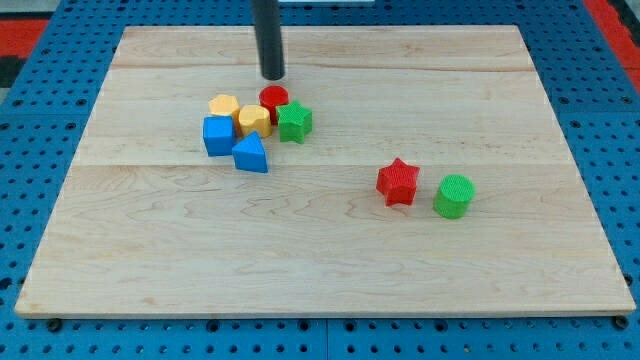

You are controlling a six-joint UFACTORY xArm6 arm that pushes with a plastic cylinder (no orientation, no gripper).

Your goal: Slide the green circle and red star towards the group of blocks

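While my tip (273,75) touches nothing, red star (398,182) and green circle (454,196) lie close together.

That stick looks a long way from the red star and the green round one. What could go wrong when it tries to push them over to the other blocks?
My tip sits just above the cluster, beside the red cylinder, so swinging round could scatter it. The red star and green circle lie side by side; one push may split them.

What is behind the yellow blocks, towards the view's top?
A red cylinder sits behind the yellow blocks; its lower part is covered. My tip is just beyond it.
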